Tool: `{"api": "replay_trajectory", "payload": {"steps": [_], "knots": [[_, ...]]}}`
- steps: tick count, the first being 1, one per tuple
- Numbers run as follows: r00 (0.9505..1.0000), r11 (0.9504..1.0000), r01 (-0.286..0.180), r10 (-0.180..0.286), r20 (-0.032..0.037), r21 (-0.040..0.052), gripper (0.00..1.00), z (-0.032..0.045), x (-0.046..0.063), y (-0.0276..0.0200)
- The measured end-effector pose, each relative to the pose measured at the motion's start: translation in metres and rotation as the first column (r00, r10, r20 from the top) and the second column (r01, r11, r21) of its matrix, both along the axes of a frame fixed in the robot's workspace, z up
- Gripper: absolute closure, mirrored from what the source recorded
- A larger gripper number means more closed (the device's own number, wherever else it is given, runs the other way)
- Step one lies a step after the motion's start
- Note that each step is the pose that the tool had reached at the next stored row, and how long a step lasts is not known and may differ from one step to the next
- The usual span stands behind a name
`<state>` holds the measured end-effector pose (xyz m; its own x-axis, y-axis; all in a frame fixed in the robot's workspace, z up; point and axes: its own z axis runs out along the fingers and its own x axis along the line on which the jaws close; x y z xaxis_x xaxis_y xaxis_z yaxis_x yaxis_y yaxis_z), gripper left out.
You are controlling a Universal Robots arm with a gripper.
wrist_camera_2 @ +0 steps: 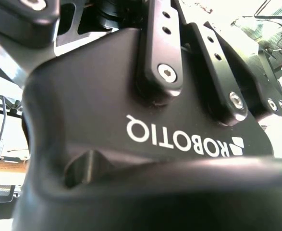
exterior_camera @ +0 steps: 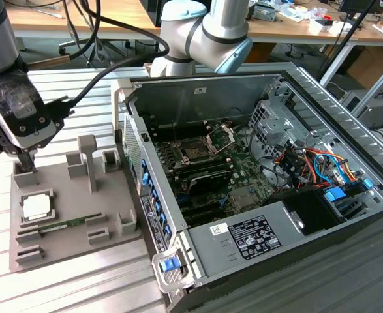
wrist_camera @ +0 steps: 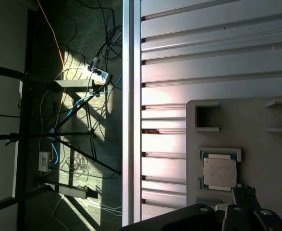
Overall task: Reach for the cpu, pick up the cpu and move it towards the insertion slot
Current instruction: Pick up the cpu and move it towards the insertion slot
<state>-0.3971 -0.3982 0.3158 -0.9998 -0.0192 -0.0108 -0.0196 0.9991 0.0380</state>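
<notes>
The cpu (exterior_camera: 36, 207) is a pale square chip lying flat in a recess of the grey fixture plate (exterior_camera: 74, 195), at the exterior view's left. My gripper (exterior_camera: 26, 163) hangs over the plate's far left corner, a short way behind the cpu and apart from it, holding nothing. In the first wrist view the cpu (wrist_camera: 219, 172) lies in its recess close to the gripper's dark tip. The gripper's black body (wrist_camera_2: 131, 144) fills the second wrist view. The insertion slot (exterior_camera: 194, 151) sits inside the open computer case, its silver frame (exterior_camera: 220, 135) hinged up.
A green memory stick (exterior_camera: 61, 226) lies on the fixture plate near the cpu, and grey posts (exterior_camera: 87, 160) stand up from the plate. The case wall (exterior_camera: 149, 189) rises between plate and motherboard. Coloured cables (exterior_camera: 315, 163) crowd the case's right side. Everything rests on a ribbed metal table (exterior_camera: 61, 280).
</notes>
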Motion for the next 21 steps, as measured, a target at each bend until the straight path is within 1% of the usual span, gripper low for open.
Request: {"api": "replay_trajectory", "payload": {"steps": [21], "knots": [[1.0000, 1.0000, 0.000, 0.000, 0.0005, 0.0000, 0.89, -0.0041, -0.0018, 0.0000]]}}
